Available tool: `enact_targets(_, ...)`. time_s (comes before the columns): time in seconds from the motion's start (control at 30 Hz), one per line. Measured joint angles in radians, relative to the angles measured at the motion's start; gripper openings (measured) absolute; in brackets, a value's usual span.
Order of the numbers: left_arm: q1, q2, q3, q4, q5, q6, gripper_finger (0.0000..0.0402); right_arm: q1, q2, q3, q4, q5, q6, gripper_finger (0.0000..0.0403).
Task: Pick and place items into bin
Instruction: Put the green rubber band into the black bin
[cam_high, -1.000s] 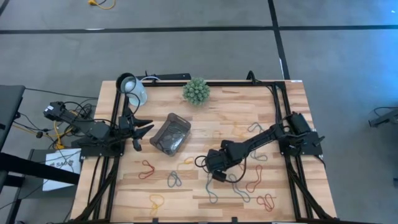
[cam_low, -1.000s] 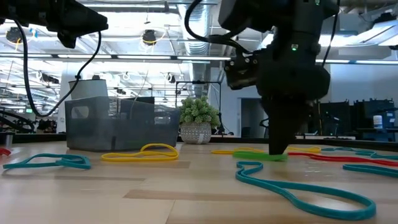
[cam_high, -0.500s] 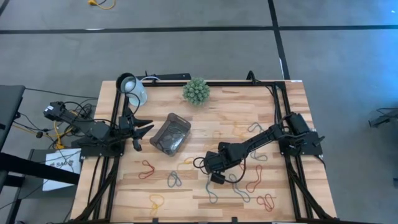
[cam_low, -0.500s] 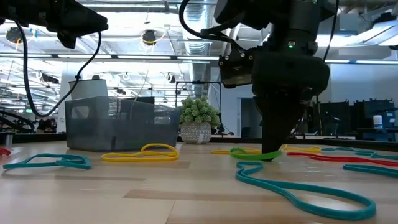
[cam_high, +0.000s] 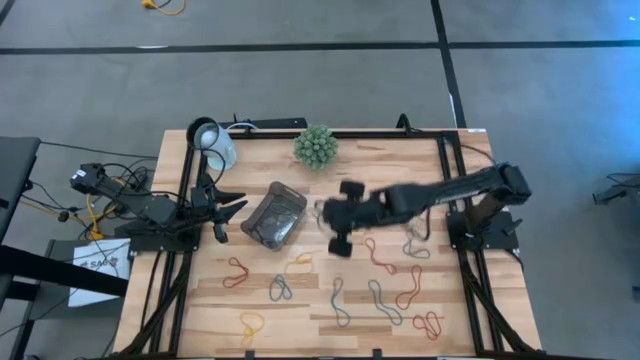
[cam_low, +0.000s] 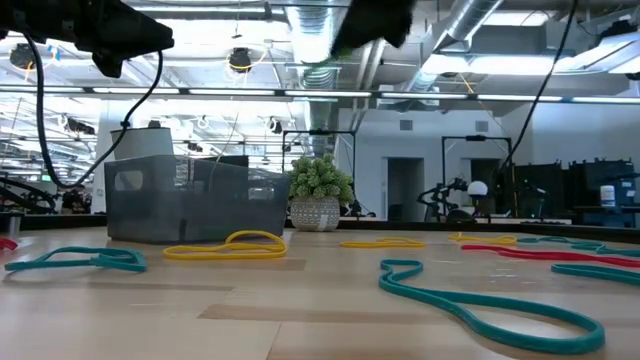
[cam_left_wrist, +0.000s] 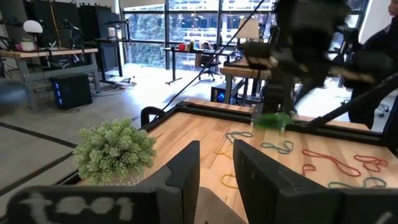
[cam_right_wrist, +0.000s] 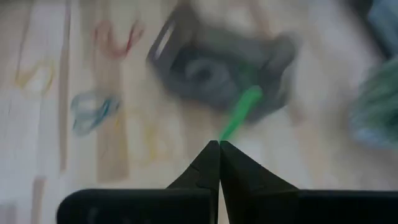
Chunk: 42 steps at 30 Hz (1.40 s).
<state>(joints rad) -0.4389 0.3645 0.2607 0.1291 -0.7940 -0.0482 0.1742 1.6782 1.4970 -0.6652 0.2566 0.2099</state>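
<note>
Green loop (cam_right_wrist: 241, 113) is pinched between your right gripper (cam_right_wrist: 219, 144) fingers, which are shut tight on it, with the rest of the band dangling out ahead of the tips. From the right wrist camera the dark bin (cam_right_wrist: 217, 65) sits just beyond that dangling end, so you're nearly lined up already.

From overhead, the right gripper is up off the tabletop (cam_high: 400, 170), just beside the bin on the side away from the left arm, and the picture is smeared with motion there. So I'd call this the carry step: the pick looks done, the drop isn't.

For the next move you want the fingers right over the bin's middle before letting go. That band is floppy and could drape over the rim otherwise.

Past the bin, the left gripper (cam_high: 222, 212) waits just beside its far side, fingers spread partway, holding nothing.

Plenty still to do: red, yellow, orange and teal loops (cam_high: 380, 300) are scattered over the tabletop, mostly on the side of the bin away from the plant (cam_high: 316, 146).
</note>
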Motion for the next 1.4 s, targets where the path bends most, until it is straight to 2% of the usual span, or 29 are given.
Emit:
enact_targets(0.3,0.000,0.002,0.000,0.005,-0.030,0.003,0.0087,-0.189,-0.021,0.033,0.088,-0.122,-0.090,0.0001)
enact_targets(0.47,0.000,0.001,0.000,0.012,-0.082,0.005,0.0087,-0.254,0.049,0.031,0.199,-0.164,-0.122,0.0000)
enact_targets(0.57,0.000,0.002,0.000,0.015,-0.089,0.006,0.0087,-0.271,0.113,0.037,0.296,-0.226,-0.151,0.0000)
enact_targets(0.67,0.000,0.002,0.000,0.018,-0.088,0.010,0.0087,-0.277,0.198,0.033,0.331,-0.235,-0.137,0.0000)
enact_targets(0.83,0.000,0.002,0.000,0.019,-0.090,0.020,0.0087,-0.277,0.303,0.095,0.318,-0.240,-0.133,0.0000)
enact_targets(1.0,0.000,0.002,0.000,0.019,-0.090,0.022,0.0087,-0.273,0.421,0.215,0.285,-0.235,-0.141,0.0000)
enact_targets(1.4,0.000,0.002,0.000,0.023,-0.114,0.025,0.0087,-0.269,0.668,0.531,-0.008,-0.229,-0.132,0.0000)
